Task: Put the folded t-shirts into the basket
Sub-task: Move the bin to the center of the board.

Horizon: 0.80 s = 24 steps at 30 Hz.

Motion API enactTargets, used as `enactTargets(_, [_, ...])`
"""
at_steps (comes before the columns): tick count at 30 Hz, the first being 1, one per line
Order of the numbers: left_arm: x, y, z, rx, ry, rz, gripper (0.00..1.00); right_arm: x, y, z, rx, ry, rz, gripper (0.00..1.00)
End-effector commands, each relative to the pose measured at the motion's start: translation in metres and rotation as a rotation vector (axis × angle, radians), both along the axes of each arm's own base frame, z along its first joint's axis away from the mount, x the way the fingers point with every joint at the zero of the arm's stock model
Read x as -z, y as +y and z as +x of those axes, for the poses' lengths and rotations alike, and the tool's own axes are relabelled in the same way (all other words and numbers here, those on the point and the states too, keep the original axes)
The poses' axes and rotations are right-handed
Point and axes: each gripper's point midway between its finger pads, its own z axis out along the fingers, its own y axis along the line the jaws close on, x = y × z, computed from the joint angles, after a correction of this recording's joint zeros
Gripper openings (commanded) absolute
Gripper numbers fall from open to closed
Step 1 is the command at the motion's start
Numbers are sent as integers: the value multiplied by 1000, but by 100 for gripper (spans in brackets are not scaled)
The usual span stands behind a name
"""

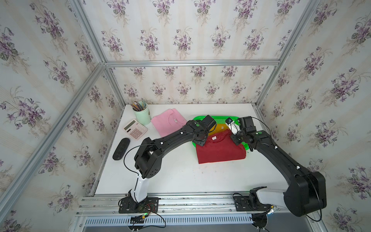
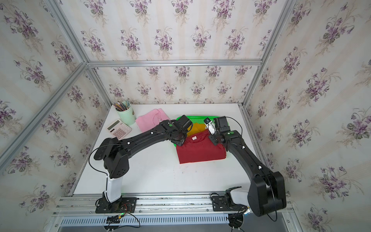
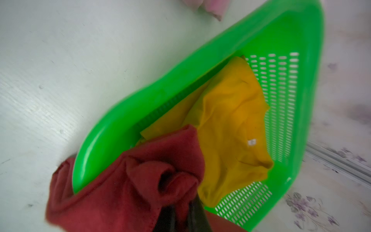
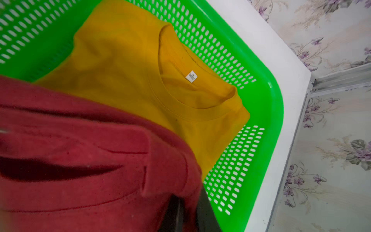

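Both tools pinch the red shirt (image 1: 219, 149) at the basket's (image 3: 124, 124) near rim.
The left tool (image 3: 180, 209) is clamped on the shirt's 10 o'clock corner and the right tool (image 4: 188, 204) on its 2 o'clock corner. The far edge is held up over the basket; the rest hangs down over the near rim. The yellow shirt (image 4: 130, 80) lies inside the basket. The pink shirt (image 1: 167, 120) lies at the basket's 9 o'clock.
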Motion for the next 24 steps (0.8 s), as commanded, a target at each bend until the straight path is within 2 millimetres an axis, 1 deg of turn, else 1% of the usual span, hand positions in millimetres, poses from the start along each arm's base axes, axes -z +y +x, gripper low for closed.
enactTargets(1, [29, 23, -16, -39, 98, 92, 0, 1, 6, 11, -15, -31, 26, 0])
enactTargets(4, [41, 38, -20, -67, 118, 137, 0, 15, 12, 3, -52, 29, 39, 0])
enactTargets(7, [42, 55, -27, -84, 135, 183, 0, 21, 23, -8, -92, 91, 77, 0])
enactTargets(10, [38, 73, -34, -96, 134, 236, 0, 31, 37, -27, -140, 177, 93, 0])
enactTargets(14, [39, 102, -60, -82, 178, 293, 0, 51, 66, -64, -228, 269, 61, 0])
enactTargets(16, [42, 118, -77, -82, 203, 304, 0, 55, 79, -81, -268, 299, 66, 0])
enactTargets(17, [42, 129, -87, -87, 215, 312, 0, 54, 88, -89, -294, 312, 78, 0])
enactTargets(18, [40, 136, -93, -92, 213, 310, 0, 50, 96, -96, -318, 314, 90, 0])
enactTargets(19, [33, 142, -95, -94, 192, 304, 0, 44, 106, -103, -350, 313, 105, 0])
enactTargets(21, [10, 144, -90, -63, 106, 270, 0, 25, 117, -111, -387, 292, 147, 0])
enactTargets(24, [-35, 140, -85, -30, 0, 221, 0, -17, 133, -119, -450, 238, 229, 0])
